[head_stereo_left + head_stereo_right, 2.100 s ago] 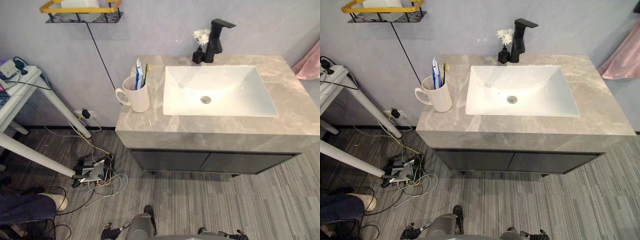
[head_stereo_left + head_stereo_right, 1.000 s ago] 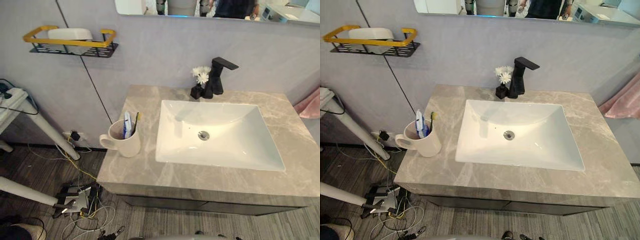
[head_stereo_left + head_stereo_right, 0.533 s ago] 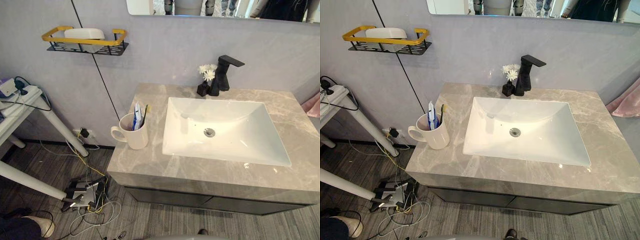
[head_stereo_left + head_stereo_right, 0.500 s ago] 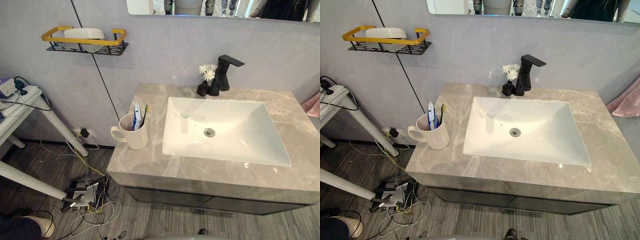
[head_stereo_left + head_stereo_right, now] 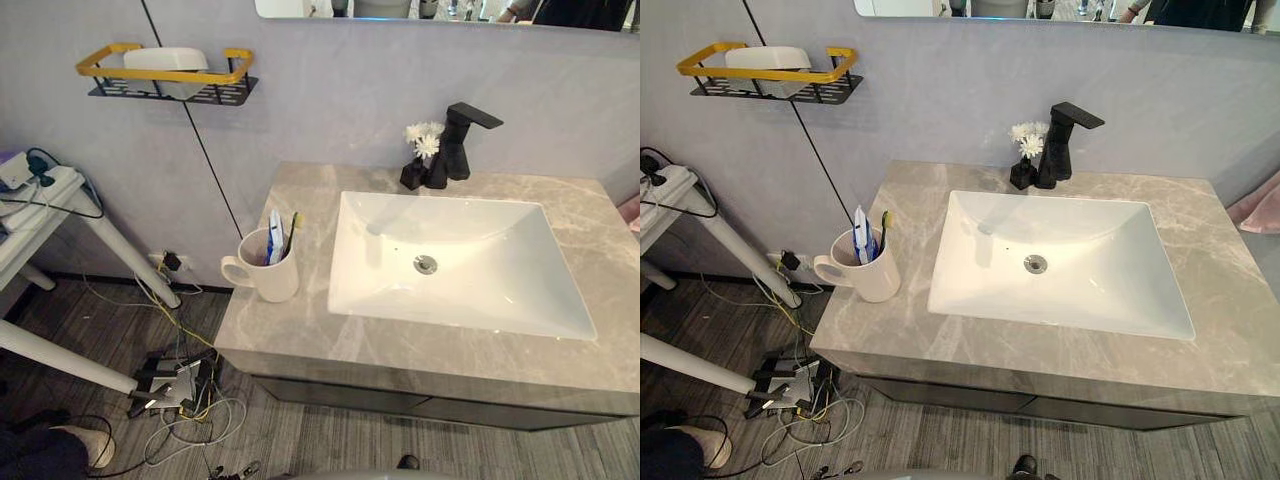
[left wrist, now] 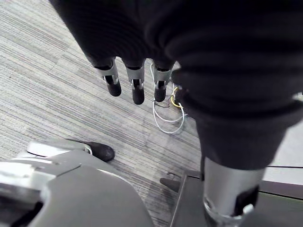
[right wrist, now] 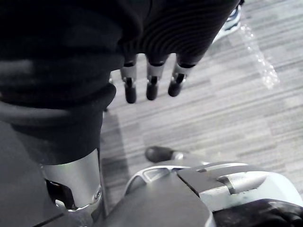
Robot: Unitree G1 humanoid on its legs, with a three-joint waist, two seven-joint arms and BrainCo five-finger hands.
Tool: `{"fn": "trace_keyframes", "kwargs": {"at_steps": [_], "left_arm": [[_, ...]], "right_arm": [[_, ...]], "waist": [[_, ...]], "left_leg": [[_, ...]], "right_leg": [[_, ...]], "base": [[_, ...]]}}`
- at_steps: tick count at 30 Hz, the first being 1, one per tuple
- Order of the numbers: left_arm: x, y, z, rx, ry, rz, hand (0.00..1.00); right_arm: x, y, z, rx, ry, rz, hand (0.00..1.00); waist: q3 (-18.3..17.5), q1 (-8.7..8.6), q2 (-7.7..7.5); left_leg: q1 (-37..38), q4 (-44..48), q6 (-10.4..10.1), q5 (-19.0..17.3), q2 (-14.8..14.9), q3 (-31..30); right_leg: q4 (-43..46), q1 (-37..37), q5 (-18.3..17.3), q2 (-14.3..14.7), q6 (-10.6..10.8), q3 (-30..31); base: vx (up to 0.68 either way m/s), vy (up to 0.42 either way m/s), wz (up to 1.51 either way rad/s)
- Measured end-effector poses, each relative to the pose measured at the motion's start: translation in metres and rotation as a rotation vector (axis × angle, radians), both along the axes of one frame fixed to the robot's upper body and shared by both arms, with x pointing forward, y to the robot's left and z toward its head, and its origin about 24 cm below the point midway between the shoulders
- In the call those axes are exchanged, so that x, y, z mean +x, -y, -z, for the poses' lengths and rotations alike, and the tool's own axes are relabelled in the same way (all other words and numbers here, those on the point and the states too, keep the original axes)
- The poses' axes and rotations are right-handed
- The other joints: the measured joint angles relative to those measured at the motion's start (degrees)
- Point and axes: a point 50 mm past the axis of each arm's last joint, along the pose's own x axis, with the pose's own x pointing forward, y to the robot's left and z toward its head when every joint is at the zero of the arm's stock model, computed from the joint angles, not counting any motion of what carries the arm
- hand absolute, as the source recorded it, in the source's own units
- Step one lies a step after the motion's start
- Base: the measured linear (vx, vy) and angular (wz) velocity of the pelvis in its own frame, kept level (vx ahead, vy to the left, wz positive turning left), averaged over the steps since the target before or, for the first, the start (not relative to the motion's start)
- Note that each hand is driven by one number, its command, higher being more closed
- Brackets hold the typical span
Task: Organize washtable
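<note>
Left hand (image 6: 136,82) hangs over the grey striped floor (image 6: 57,94), fingers straight and loose, nothing in them; right hand (image 7: 150,81) hangs the same way in its own wrist view, fingers slack, holding nothing. From the head views we see the grey marble-look washtable top (image 5: 300,330) against the grey wall; a white rectangular sunken basin (image 5: 500,290) takes up its middle and right. We note a white ceramic handled mug (image 5: 272,282) upright on the top's left part, just beside the basin's left edge, handle pointing left; a blue-and-white toothpaste tube (image 5: 274,228) and a yellow-green toothbrush (image 5: 291,224) stand in it. Behind the basin stands a black square-bodied tap (image 5: 460,140); a small black vase of white flowers (image 5: 414,172) sits just to its left, touching or nearly so; we cannot tell which. On the wall, up and left of the top, hangs a yellow-railed black wire shelf (image 5: 225,92) with a white rounded bar (image 5: 165,58) in it; dark cabinet fronts (image 5: 350,398) run under the top.
</note>
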Motion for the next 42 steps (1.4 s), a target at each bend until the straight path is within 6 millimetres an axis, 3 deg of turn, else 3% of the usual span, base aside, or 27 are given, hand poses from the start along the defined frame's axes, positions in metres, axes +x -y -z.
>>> {"fn": "trace_keyframes", "kwargs": {"at_steps": [6,8,11,13,14,15,16,17,18,19,20,21,24,28,32,33,42], "left_arm": [[-0.018,-0.017,-0.002,0.015,0.017,-0.289,0.00],[-0.016,-0.035,-0.008,0.060,0.068,-0.393,0.00],[-0.005,-0.081,-0.033,0.209,0.229,-0.538,0.00],[0.020,-0.121,-0.074,0.375,0.455,-0.603,0.00],[0.028,-0.128,-0.088,0.423,0.518,-0.607,0.00],[0.040,-0.142,-0.117,0.519,0.644,-0.613,0.00],[0.049,-0.151,-0.150,0.627,0.771,-0.616,0.00],[0.051,-0.155,-0.166,0.685,0.826,-0.613,0.00],[0.057,-0.156,-0.196,0.779,0.928,-0.596,0.00],[0.063,-0.151,-0.222,0.860,1.023,-0.575,0.00],[0.066,-0.146,-0.234,0.893,1.071,-0.562,0.00],[0.074,-0.131,-0.258,0.934,1.181,-0.524,0.00],[0.092,-0.101,-0.289,0.819,1.436,-0.410,0.00],[0.107,-0.059,-0.308,0.599,1.635,-0.191,0.00],[0.120,-0.034,-0.300,0.377,1.656,-0.015,0.00],[0.121,-0.030,-0.297,0.329,1.648,0.005,1.00],[0.122,0.004,-0.262,-0.006,1.514,0.138,1.00]], "right_arm": [[-0.003,0.001,0.000,0.003,0.002,0.043,0.00],[-0.006,0.002,0.000,0.003,0.000,0.066,0.00],[-0.005,0.003,0.000,-0.002,0.007,0.067,0.00],[-0.009,0.005,-0.002,-0.014,0.021,0.067,0.00],[-0.010,0.006,-0.002,-0.018,0.021,0.066,0.00],[-0.014,0.004,-0.003,-0.019,0.020,0.060,0.00],[-0.019,0.002,-0.002,-0.017,0.011,0.053,0.00],[-0.020,0.002,-0.003,-0.018,0.010,0.046,0.00],[-0.020,0.001,-0.003,-0.023,0.017,0.029,0.00],[-0.022,0.003,-0.004,-0.029,0.019,0.023,0.00],[-0.022,0.003,-0.005,-0.033,0.020,0.018,0.00],[-0.026,0.004,-0.005,-0.037,0.018,0.016,0.00],[-0.028,0.004,-0.006,-0.039,0.009,0.008,0.00],[-0.027,0.004,-0.006,-0.039,0.013,-0.009,0.00],[-0.031,0.005,-0.006,-0.027,0.004,-0.025,0.00],[-0.031,0.005,-0.005,-0.019,-0.003,-0.029,0.00],[-0.037,0.003,-0.002,0.010,-0.053,-0.051,0.00]], "waist": [[-0.25,0.10,0.37],[-0.37,0.29,0.58],[-0.80,0.54,1.05],[-1.63,1.86,1.53],[-1.78,2.12,1.70],[-2.48,3.25,1.94],[-3.46,3.69,1.93],[-4.02,3.80,1.93],[-4.29,3.97,1.99],[-4.76,4.03,2.28],[-5.03,4.15,2.42],[-5.48,4.51,2.72],[-6.02,4.91,2.75],[-6.57,4.85,2.56],[-7.01,4.78,2.38],[-7.18,4.84,2.52],[-7.45,4.94,1.90]], "left_leg": [[-1.07,0.05,0.20,0.19,-0.05,-1.93],[-1.53,-0.02,0.28,0.42,-0.16,-2.50],[-2.10,0.00,0.35,0.66,-0.28,-3.37],[-2.81,0.01,0.70,1.17,-0.74,-3.85],[-2.81,0.02,0.71,1.18,-0.83,-3.85],[-3.04,0.16,0.82,1.25,-0.98,-3.89],[-3.35,0.40,0.82,1.25,-1.08,-3.91],[-3.66,0.70,0.82,1.25,-1.11,-3.92],[-3.67,1.29,0.83,1.25,-1.23,-3.95],[-3.52,1.23,0.83,1.25,-1.24,-4.25],[-3.52,1.20,0.83,1.25,-1.26,-4.38],[-3.51,1.11,0.97,1.34,-1.34,-4.70],[-3.49,0.91,1.05,1.34,-1.49,-5.32],[-3.48,0.68,1.30,1.54,-1.68,-5.53],[-3.75,0.66,1.30,1.67,-1.68,-5.52],[-3.82,0.76,1.30,1.67,-1.67,-5.41],[-3.86,1.25,1.31,1.64,-1.59,-4.59]], "right_leg": [[0.02,0.12,-0.38,-0.05,0.04,-1.72],[0.02,0.12,-0.46,-0.14,0.03,-2.39],[0.03,0.18,-0.53,-0.28,-0.02,-3.37],[0.04,0.20,-0.58,-0.76,0.01,-4.39],[0.04,0.25,-0.58,-0.87,0.01,-4.43],[0.05,0.35,-0.83,-1.11,0.36,-4.57],[0.06,0.35,-1.22,-1.24,0.36,-4.68],[0.06,0.36,-1.29,-1.29,0.45,-4.89],[0.06,0.91,-1.32,-1.44,0.47,-5.21],[0.06,1.36,-1.34,-1.46,0.50,-5.68],[0.06,1.45,-1.35,-1.48,0.49,-5.86],[0.06,1.87,-1.34,-1.57,0.50,-6.50],[0.06,2.68,-1.36,-1.71,0.53,-7.48],[0.06,2.88,-1.31,-1.89,0.58,-7.86],[0.06,2.57,-1.30,-1.79,0.58,-7.71],[0.06,2.37,-1.31,-1.75,0.57,-7.46],[0.06,1.32,-1.31,-1.41,0.41,-4.56]], "base": [[0.00,0.001,0.15],[0.01,0.008,0.16],[0.01,0.005,0.18],[0.00,0.008,0.22],[-0.01,0.023,0.15],[-0.01,0.024,0.12],[-0.01,0.021,0.15],[0.01,0.011,0.15],[0.00,0.004,0.19],[-0.01,0.005,0.18],[-0.02,0.006,0.22],[-0.02,0.007,0.20],[-0.03,0.006,0.19],[-0.02,0.006,0.06],[0.00,0.000,-0.01],[0.02,0.001,-0.10],[0.00,0.001,-0.06]]}}
